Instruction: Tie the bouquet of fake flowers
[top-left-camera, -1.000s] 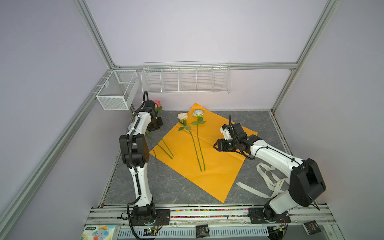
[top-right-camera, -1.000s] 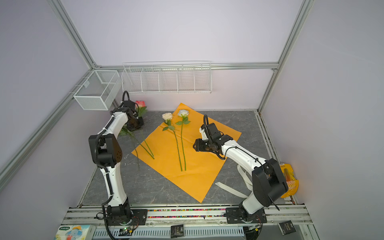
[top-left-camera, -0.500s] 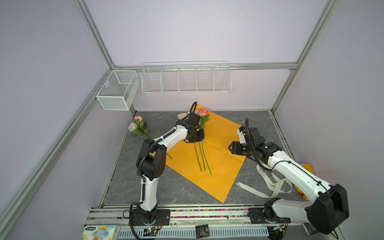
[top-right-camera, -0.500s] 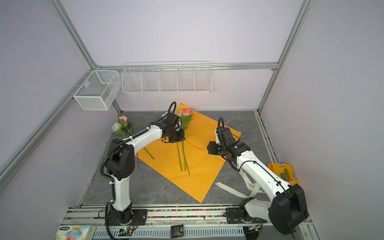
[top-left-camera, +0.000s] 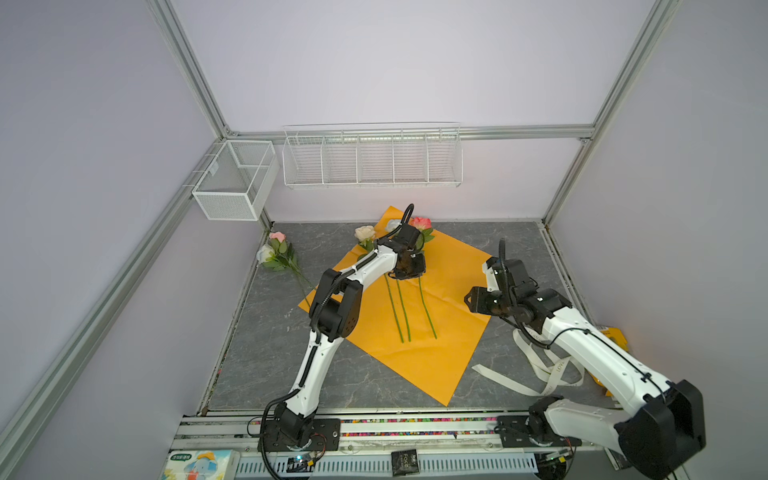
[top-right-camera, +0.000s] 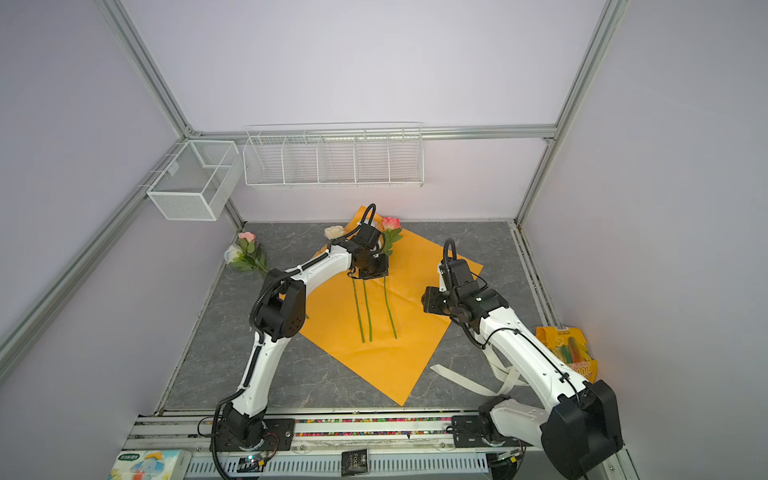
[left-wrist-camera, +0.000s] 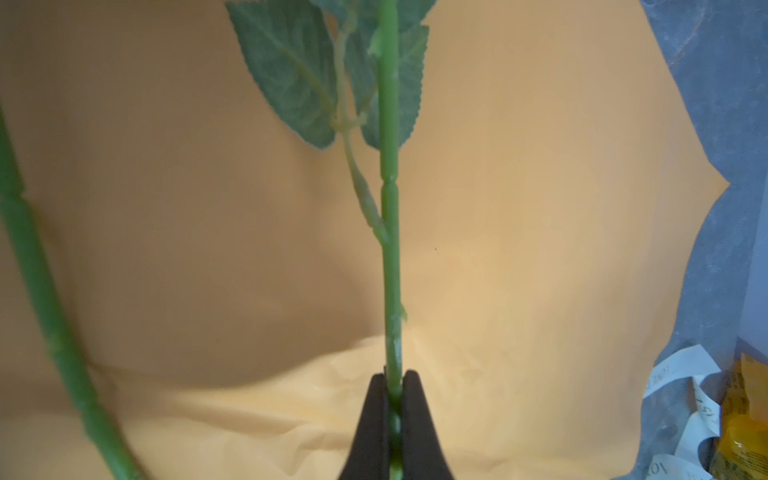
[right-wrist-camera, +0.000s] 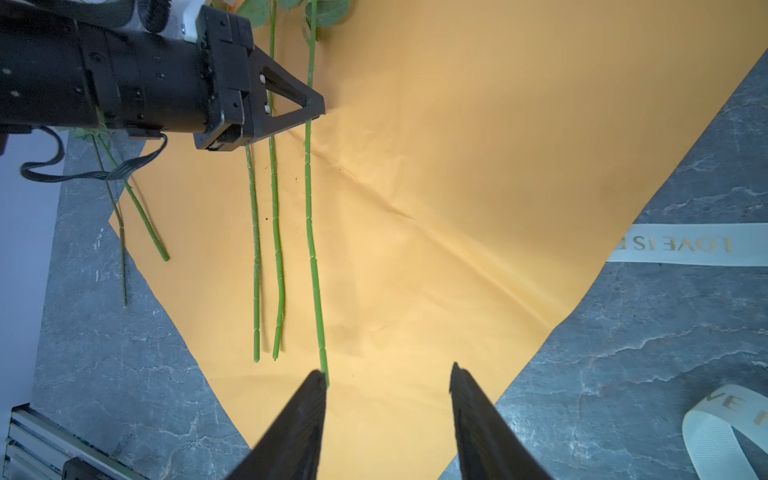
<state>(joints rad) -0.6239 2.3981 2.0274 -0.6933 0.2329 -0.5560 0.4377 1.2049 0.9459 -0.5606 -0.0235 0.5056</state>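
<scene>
The bouquet of fake flowers lies loose, not bunched. A cream rose (top-left-camera: 365, 232) and a white rose (top-left-camera: 392, 225) lie on the orange sheet (top-left-camera: 415, 357) with their stems side by side. My left gripper (top-left-camera: 409, 268) (left-wrist-camera: 392, 382) is shut on the stem (left-wrist-camera: 390, 249) of a pink rose (top-left-camera: 422, 223) (top-right-camera: 390, 223), just right of those two. Two more roses (top-left-camera: 276, 249) lie on the grey table at the back left. My right gripper (top-left-camera: 471, 300) (right-wrist-camera: 386, 374) hangs open over the sheet's right part, near the held stem's lower end (right-wrist-camera: 318, 324), with nothing between its fingers.
A cream lettered ribbon (top-left-camera: 540, 374) (right-wrist-camera: 681, 249) lies on the table under my right arm. A yellow snack bag (top-right-camera: 569, 349) sits by the right wall. Wire baskets (top-left-camera: 372, 156) hang on the back wall. A tissue pack (top-left-camera: 199, 463) lies on the front rail.
My left gripper has carried the pink rose from the back left corner onto the orange sheet beside the other two. My right gripper has drawn back to the right.
</scene>
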